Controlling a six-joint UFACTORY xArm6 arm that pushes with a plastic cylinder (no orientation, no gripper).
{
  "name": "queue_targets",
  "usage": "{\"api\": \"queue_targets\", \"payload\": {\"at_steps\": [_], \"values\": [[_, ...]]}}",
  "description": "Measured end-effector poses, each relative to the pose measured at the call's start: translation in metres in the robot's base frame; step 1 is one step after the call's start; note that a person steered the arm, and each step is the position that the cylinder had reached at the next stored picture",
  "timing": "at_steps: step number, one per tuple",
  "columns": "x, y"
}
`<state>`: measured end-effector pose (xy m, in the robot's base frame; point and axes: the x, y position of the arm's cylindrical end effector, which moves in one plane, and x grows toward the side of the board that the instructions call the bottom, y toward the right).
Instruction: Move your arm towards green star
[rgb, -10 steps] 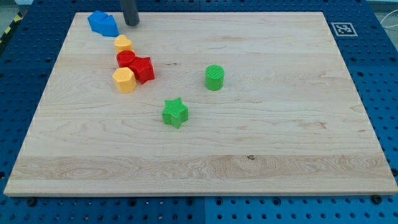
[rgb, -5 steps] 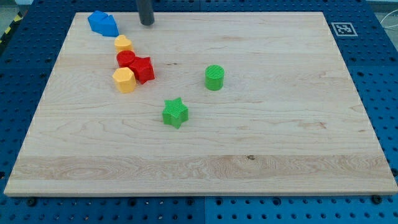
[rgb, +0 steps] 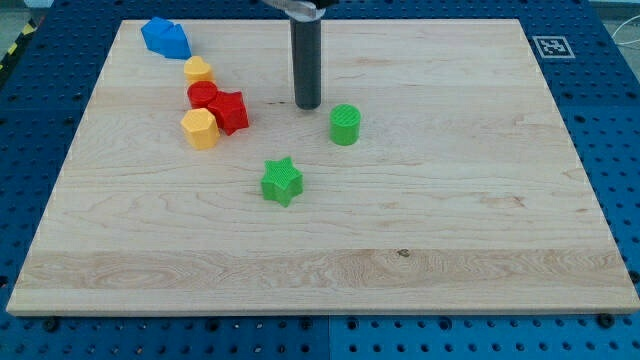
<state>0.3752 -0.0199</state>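
My tip (rgb: 307, 106) on wooden board (rgb: 450, 200), beyond green star (rgb: 282, 181), blue pegboard (rgb: 620, 120) around

My tip (rgb: 307, 105) stands on the board (rgb: 460, 200), at 1 o'clock from the star (rgb: 282, 181), apart from it. Cylinder (rgb: 345, 124) lies just at 4 o'clock of my tip. Clustered blocks (rgb: 215, 110) sit at 9 o'clock.

green star (rgb: 282, 181), flat, board's centre-left
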Motion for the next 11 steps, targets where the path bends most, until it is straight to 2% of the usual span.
{"api": "queue_targets", "payload": {"at_steps": [2, 6, 11], "values": [[0.042, -0.003], [0.055, -0.057], [0.081, -0.065]]}}
